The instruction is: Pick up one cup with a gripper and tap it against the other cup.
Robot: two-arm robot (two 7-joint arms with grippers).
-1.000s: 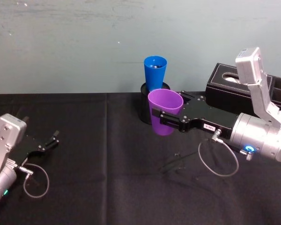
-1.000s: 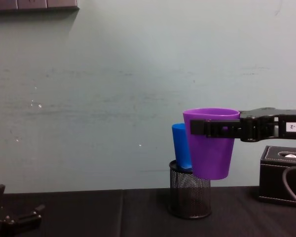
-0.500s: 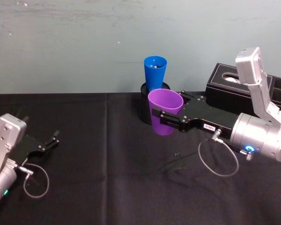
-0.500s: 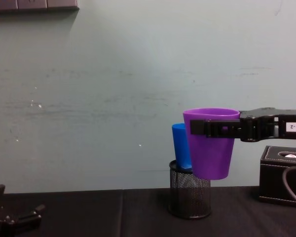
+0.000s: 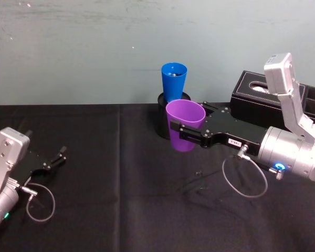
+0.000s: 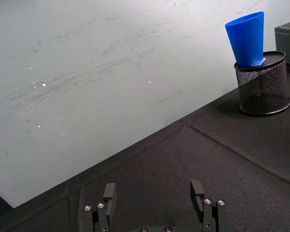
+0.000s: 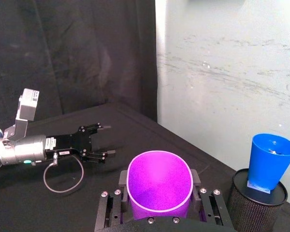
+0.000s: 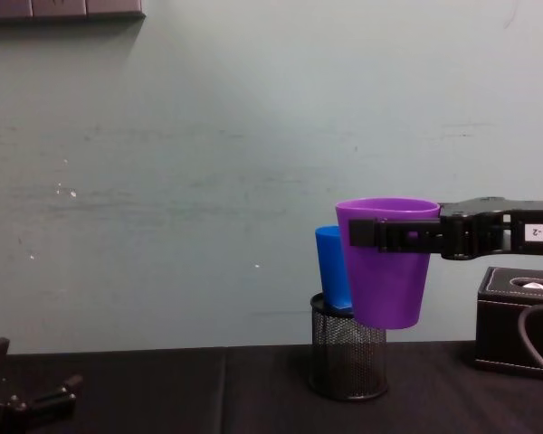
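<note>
Lifting is done: the purple cup (image 5: 186, 118) is gripped by the right hand (image 5: 181, 134) near the blue cup (image 5: 174, 81); tapping is judged left. The left hand (image 5: 55, 159) is parked open.

Back wall (image 8: 163, 181): pale grey-green, matte, scuffed with faint streaks and a few white specks, with a dark grey fixture (image 8: 63, 9) at its top left in the chest view. Table (image 5: 121, 210) wears a black cloth up to the wall at its far edge, with a fold line (image 5: 119, 157) running front to back, left of centre. Black curtain (image 7: 87, 48) hangs where the wall ends, past the table's left edge.
</note>
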